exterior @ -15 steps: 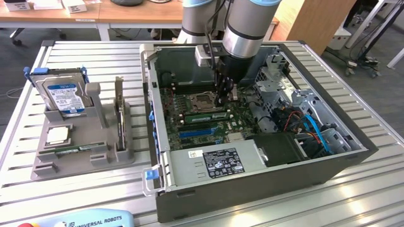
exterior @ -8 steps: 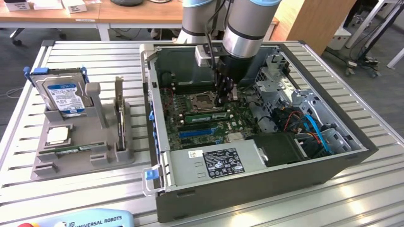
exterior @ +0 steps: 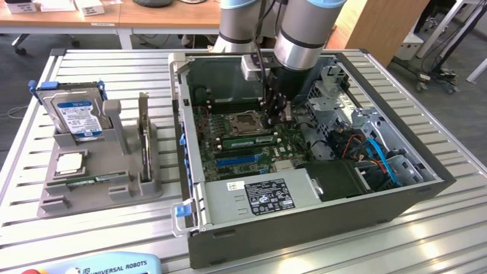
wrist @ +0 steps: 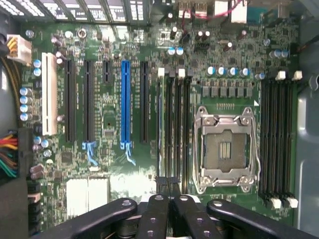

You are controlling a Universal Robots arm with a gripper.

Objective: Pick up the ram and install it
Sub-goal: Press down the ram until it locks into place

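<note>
A narrow green ram [exterior: 85, 181] lies flat in the front groove of the grey holder [exterior: 53, 202] on the exterior view's left. My gripper [exterior: 279, 114] hangs inside the open computer case [exterior: 304, 228], above the motherboard [exterior: 251, 151] and beside the processor socket [exterior: 245, 121], far from that ram. In the wrist view its black fingers [wrist: 155, 209] are pressed together, shut, with nothing seen between them; the gripper [wrist: 167, 186] hovers over the memory slots [wrist: 174, 124] next to the socket [wrist: 225, 149]. One slot by the socket seems to hold a green stick [exterior: 247, 138].
The holder also carries a blue-labelled hard drive [exterior: 76, 114], a square silver processor chip [exterior: 70, 164] and an upright dark card [exterior: 143, 142]. Inside the case are a labelled power supply [exterior: 263, 197], drive cages and blue cables [exterior: 380, 157]. The slatted table [exterior: 106, 240] surrounds everything.
</note>
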